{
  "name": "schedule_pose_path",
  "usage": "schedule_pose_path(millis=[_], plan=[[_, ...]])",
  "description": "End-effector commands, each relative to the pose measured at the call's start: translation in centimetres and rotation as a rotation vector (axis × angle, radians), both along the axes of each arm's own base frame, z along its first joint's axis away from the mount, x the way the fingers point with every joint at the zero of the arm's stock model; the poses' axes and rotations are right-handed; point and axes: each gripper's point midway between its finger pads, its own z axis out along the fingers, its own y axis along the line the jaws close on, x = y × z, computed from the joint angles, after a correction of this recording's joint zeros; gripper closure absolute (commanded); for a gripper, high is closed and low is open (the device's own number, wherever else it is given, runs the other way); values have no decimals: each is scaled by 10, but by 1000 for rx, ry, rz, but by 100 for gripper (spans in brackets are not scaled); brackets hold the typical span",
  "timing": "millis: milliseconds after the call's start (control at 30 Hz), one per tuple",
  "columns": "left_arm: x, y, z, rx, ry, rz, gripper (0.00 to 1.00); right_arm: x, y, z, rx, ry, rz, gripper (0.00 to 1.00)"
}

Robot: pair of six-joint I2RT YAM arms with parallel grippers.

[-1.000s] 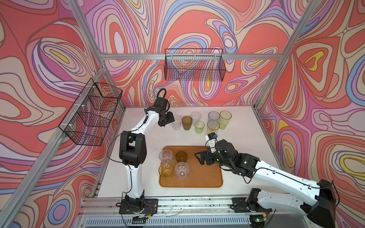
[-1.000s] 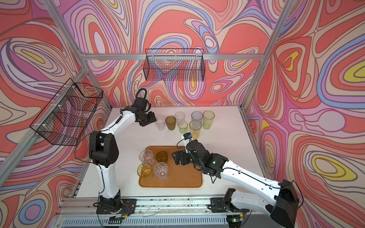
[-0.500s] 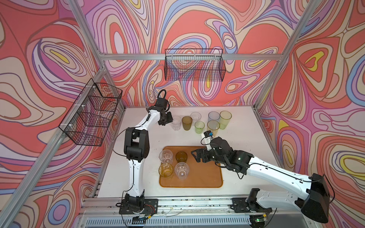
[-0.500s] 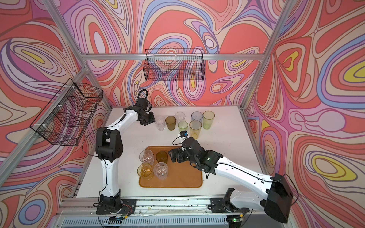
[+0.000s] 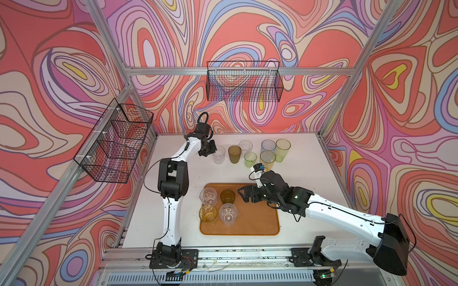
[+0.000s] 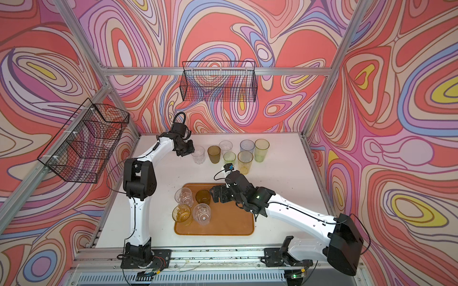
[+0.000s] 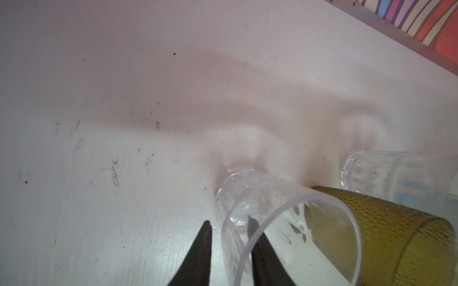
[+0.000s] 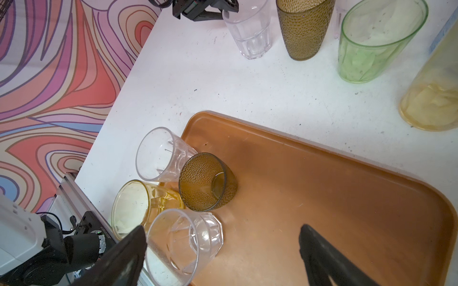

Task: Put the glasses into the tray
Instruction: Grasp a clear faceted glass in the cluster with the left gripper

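Observation:
The orange-brown tray (image 5: pixel 257 222) (image 8: pixel 347 198) holds two clear glasses (image 5: pixel 208 195) (image 5: pixel 228 217), an olive one (image 5: pixel 227 196) and an amber one (image 5: pixel 208 214). Several more glasses stand in a row at the table's back. My left gripper (image 5: pixel 213 151) (image 7: pixel 228 221) is at the row's leftmost glass, a clear faceted one (image 5: pixel 218 154) (image 7: pixel 272 198). One finger is inside its rim and one outside. The jaws are narrow, and a sliver of gap shows on the outer side. My right gripper (image 5: pixel 244 194) (image 8: pixel 223 229) hangs wide open over the tray beside the olive glass, holding nothing.
Right of the clear glass stand an olive glass (image 5: pixel 234 154), a clear one (image 5: pixel 245 145), a green one (image 5: pixel 250 159), and taller yellow (image 5: pixel 267 159), grey-blue (image 5: pixel 268 146) and yellow-green (image 5: pixel 282 149) ones. Black wire baskets hang on the left wall (image 5: pixel 114 141) and back wall (image 5: pixel 244 81).
My left gripper's jaws have narrowed around the rim of the clear glass. The right gripper has drifted a little left over the tray, still wide open.

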Motion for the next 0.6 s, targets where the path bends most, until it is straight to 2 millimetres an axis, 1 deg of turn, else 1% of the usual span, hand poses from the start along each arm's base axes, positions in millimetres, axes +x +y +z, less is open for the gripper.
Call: schedule_pose_path(millis=[0, 167, 333, 367, 500, 567], plan=[[-1, 5, -5, 14, 22, -15, 81, 5, 5, 7, 20, -2, -8, 2], [-3, 5, -2, 19, 17, -25, 89, 7, 7, 6, 23, 5, -11, 2], [-5, 5, 6, 13, 6, -31, 93, 7, 9, 6, 34, 11, -11, 2], [-6, 4, 7, 7, 5, -34, 95, 7, 9, 7, 37, 13, -13, 2], [-11, 2, 17, -9, -6, -37, 98, 6, 10, 12, 61, 24, -24, 2], [-17, 1, 25, -29, -24, -33, 100, 6, 10, 13, 80, 38, -36, 2]])
